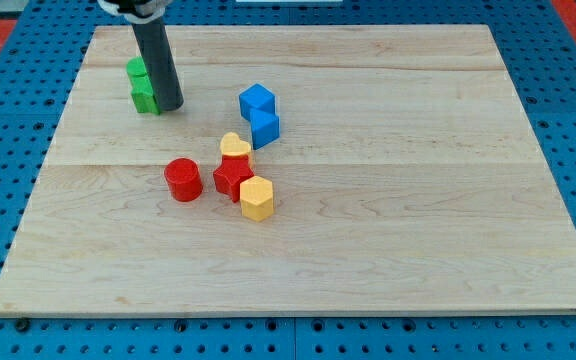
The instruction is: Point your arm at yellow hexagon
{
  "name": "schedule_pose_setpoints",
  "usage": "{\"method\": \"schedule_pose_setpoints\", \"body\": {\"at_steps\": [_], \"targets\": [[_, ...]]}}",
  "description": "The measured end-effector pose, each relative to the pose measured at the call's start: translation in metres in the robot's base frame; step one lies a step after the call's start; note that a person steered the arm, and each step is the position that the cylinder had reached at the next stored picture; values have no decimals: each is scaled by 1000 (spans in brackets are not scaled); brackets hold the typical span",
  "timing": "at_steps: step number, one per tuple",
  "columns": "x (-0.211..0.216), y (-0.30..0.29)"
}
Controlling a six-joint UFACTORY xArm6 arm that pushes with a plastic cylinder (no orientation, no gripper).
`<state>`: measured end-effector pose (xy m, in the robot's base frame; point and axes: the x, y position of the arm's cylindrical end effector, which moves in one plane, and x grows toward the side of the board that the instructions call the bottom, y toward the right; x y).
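The yellow hexagon [257,198] lies near the middle of the wooden board [418,200], touching a red star-shaped block [232,177] on its upper left. My tip [171,106] rests on the board in the upper left, right beside a green block [143,86]. The tip is well apart from the yellow hexagon, up and to the left of it. The rod partly hides the green block's right side.
A yellow heart-shaped block [235,146] sits just above the red star. A red cylinder [183,179] stands to the star's left. A blue block [259,114] lies above and right of the heart. Blue pegboard surrounds the board.
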<state>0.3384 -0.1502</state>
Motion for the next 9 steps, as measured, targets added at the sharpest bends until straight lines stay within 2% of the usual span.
{"method": "schedule_pose_setpoints", "body": {"at_steps": [1, 3, 5, 7, 9], "targets": [[17, 40], [84, 80], [119, 120], [134, 131], [136, 179]]}}
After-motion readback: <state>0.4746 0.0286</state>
